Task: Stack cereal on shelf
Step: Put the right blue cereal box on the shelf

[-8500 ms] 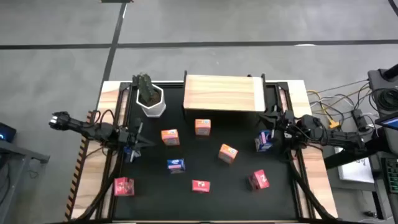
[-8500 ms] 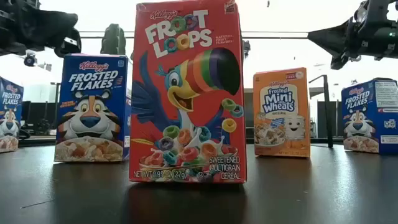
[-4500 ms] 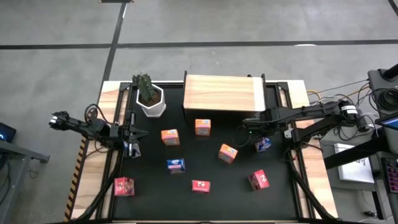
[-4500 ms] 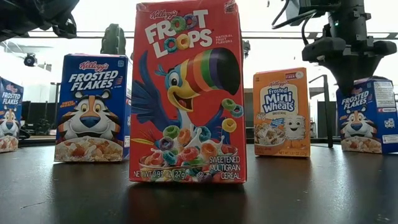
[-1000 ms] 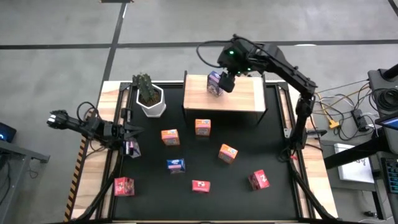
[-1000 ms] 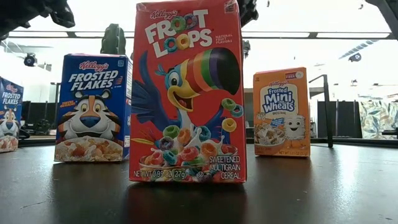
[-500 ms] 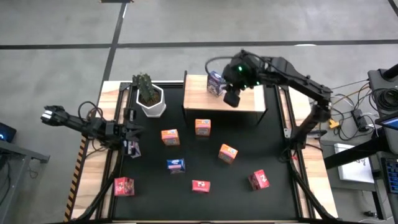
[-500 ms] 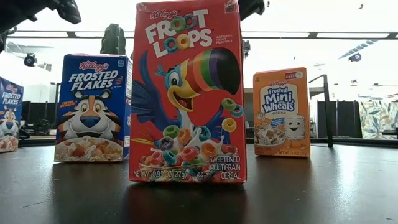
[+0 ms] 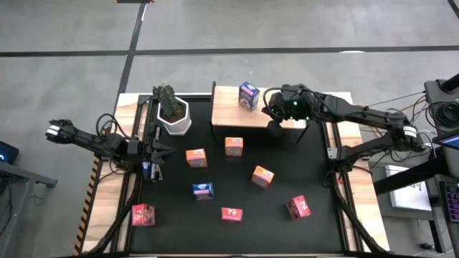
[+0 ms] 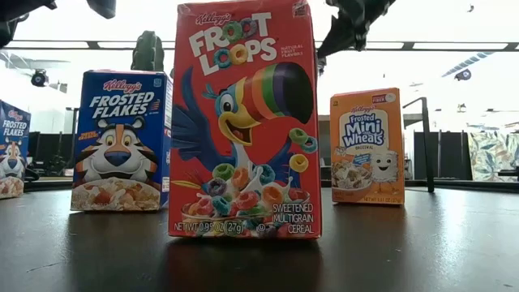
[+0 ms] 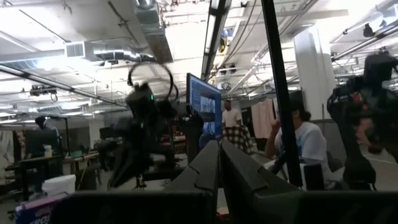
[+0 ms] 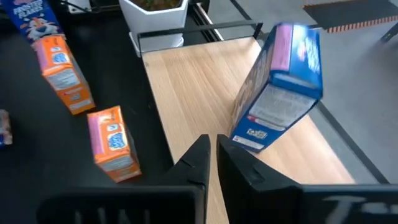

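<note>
A blue cereal box (image 9: 249,95) stands on the shelf (image 9: 233,115) at its back edge. The right claw (image 9: 274,127), fingers together and empty, hangs at the shelf's front edge. The left claw (image 9: 159,153) (also pinched together) waits by the counter's (image 9: 129,236) left edge. Other boxes dot the black mat (image 9: 323,229).

We read text mainly in the low view. Red box (image 10: 245,122) at centre: "Kellogg's", "FROOT LOOPS", "SWEETENED MULTIGRAIN CEREAL", "NET WT 0.95 OZ (27g)". Blue box (image 10: 120,139) at its 9 o'clock: "Kellogg's", "FROSTED FLAKES". Orange box (image 10: 366,146) at its 3 o'clock: "Frosted Mini Wheats". Blue box at the edge (image 10: 11,150), farther out at 9 o'clock: "FROSTED FLAKES", partly cut off. Print on the shelf box (image 12: 278,87) is too blurred for us to read.
</note>
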